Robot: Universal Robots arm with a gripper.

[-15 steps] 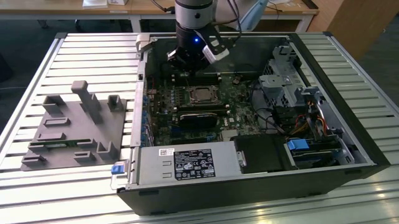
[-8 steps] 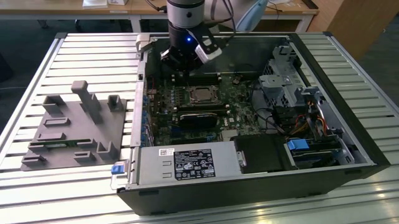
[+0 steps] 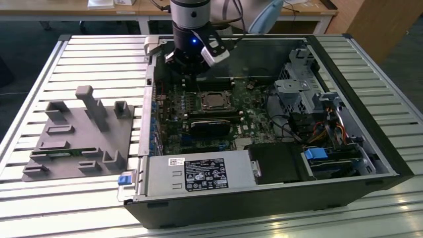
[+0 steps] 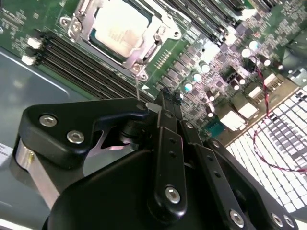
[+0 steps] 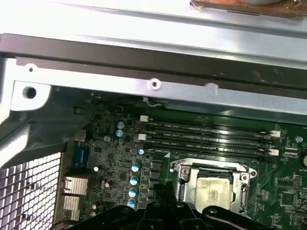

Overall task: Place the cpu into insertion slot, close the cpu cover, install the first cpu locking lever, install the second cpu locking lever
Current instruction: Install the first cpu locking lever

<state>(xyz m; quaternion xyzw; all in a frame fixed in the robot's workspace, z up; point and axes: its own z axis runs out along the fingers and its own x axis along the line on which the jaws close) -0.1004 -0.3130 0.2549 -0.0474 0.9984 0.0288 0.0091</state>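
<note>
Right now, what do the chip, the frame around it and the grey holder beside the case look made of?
Chip: pale matte metal top, probably; it shines softly. Frame: bright bare metal, likely stamped steel, with sharp glints. Holder: uniform dull grey, no glints, probably plastic, though paint can't be excluded.

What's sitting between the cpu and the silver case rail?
Long black memory slots run side by side between the cpu and the silver case rail, in the first wrist view.
</note>
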